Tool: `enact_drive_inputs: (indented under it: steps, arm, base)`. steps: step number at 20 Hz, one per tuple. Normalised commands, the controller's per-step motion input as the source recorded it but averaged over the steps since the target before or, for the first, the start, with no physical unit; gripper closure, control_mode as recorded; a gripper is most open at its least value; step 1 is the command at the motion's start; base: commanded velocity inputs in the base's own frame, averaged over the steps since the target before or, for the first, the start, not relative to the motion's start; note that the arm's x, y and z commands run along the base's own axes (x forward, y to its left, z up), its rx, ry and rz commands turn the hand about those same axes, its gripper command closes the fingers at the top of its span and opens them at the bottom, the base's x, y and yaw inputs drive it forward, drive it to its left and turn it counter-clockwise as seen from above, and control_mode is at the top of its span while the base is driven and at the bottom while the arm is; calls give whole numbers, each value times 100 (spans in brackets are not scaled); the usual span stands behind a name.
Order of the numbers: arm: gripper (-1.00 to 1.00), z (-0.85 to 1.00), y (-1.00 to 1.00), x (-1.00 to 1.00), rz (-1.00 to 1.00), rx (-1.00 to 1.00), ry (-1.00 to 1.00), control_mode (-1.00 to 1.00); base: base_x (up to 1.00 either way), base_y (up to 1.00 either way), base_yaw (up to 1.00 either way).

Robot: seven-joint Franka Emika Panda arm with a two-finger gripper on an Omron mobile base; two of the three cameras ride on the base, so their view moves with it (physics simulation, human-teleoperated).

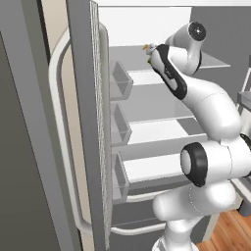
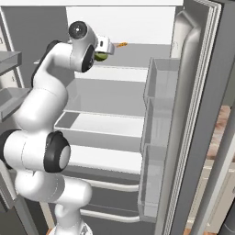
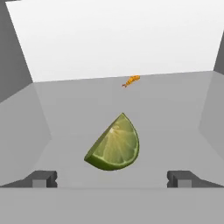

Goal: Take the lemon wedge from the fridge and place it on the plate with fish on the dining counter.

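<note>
Jaws stood wide open, their two dark fingertips [image 3: 41, 179] set well apart on either side of the small greenish-yellow lemon wedge [image 3: 113, 145], gripping nothing. That wedge lay on an upper white shelf [image 3: 175, 109] inside the tall dark grey two-door fridge [image 2: 202, 114], whose doors were already swung open, with a tiny orange scrap [image 3: 131, 81] farther back near the rear wall. The white arm [image 1: 206, 108] had its hand at shelf height, lined up on the wedge. By my judgement the approach was nearly finished; closing on the wedge, lifting it out, carrying it to the dining bench and setting it on the yellow plate with fish all remained.
</note>
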Motion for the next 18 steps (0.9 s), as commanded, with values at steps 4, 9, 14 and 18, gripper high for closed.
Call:
enact_drive_inputs:
  steps: [4,9,14,18]
  arm:
    - [-100,0,13,0,0,-1,1,-100]
    - [-100,-17,0,5,0,0,0,-100]
    - [-100,-18,0,5,0,0,0,-100]
    - [-100,-6,0,14,0,0,0,-100]
  base:
    - [0,0,0]
    - [0,0,0]
    - [0,0,0]
    - [0,0,0]
